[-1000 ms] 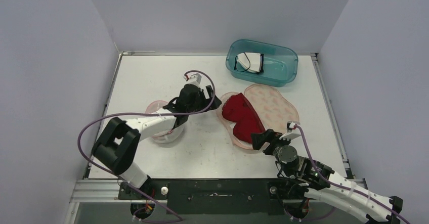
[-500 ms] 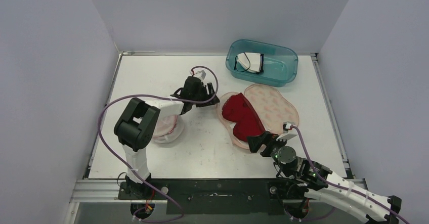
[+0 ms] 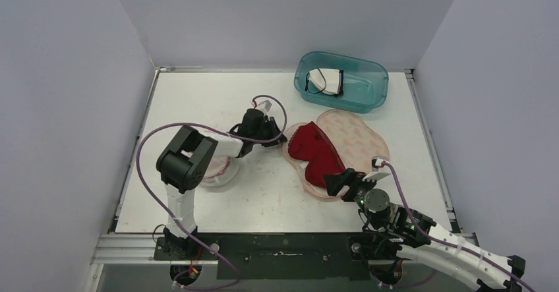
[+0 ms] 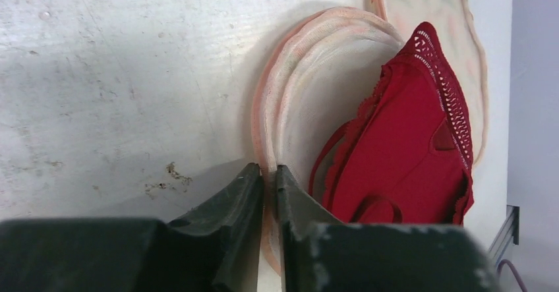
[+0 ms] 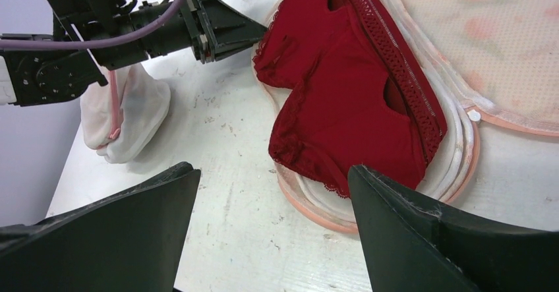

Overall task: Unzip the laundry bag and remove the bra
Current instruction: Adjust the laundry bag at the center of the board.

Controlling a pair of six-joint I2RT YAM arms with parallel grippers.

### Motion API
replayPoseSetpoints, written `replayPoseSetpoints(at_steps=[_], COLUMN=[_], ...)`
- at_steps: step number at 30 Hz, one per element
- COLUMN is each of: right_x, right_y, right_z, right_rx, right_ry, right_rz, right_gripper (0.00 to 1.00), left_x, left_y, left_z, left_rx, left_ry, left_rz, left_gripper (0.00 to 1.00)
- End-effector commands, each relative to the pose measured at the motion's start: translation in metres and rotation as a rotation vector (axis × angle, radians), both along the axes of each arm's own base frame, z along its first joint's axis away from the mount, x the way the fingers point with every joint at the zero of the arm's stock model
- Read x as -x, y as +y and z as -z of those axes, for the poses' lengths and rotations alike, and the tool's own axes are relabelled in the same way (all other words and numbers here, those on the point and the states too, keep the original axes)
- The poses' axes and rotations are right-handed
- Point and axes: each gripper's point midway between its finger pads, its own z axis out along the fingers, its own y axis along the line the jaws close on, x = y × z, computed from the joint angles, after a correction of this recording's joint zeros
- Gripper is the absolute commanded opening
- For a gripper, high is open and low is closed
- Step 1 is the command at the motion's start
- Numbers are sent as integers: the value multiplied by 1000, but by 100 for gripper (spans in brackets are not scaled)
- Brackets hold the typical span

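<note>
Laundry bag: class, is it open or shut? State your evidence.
Open: the bag lies spread in two halves, and the bra sits exposed on one half.

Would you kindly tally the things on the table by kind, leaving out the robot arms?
Mesh laundry bags: 2, the open bag and the white bag at the left
Red bra: 1
Teal bin: 1
White item with black trim, in the bin: 1
Total: 5

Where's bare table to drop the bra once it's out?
Far-left table, left of the teal bin; also the near strip between the white pouch and laundry bag. Crowded at the bag: left gripper pinching its rim, right gripper open at its near edge.
</note>
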Motion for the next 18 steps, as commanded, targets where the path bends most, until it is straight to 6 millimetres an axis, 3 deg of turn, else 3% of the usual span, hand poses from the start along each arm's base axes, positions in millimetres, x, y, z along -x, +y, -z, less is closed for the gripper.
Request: replayPoseSetpoints(at_steps=[1, 2, 6, 13, 18], right_x=[-9, -10, -18, -31, -37], right_y=[-3, -3, -3, 11, 25], right_z=[-28, -31, -41, -35, -29], right_rx=[-13, -13, 7, 48, 20], right_ry=[-58, -65, -86, -63, -39], right_rz=[39, 44, 75, 109, 105], right_gripper=[86, 86, 86, 86, 86], left_x=[1, 4, 19, 67, 104], left_y=[-9, -5, 20, 62, 56], left_z=[-19, -18, -24, -20, -16], left_rx=[81, 88, 149, 255, 276], left_ry=[-63, -62, -62, -14, 1], left_rz=[4, -12, -158, -444, -573], left_gripper=[4, 0, 0, 0, 0])
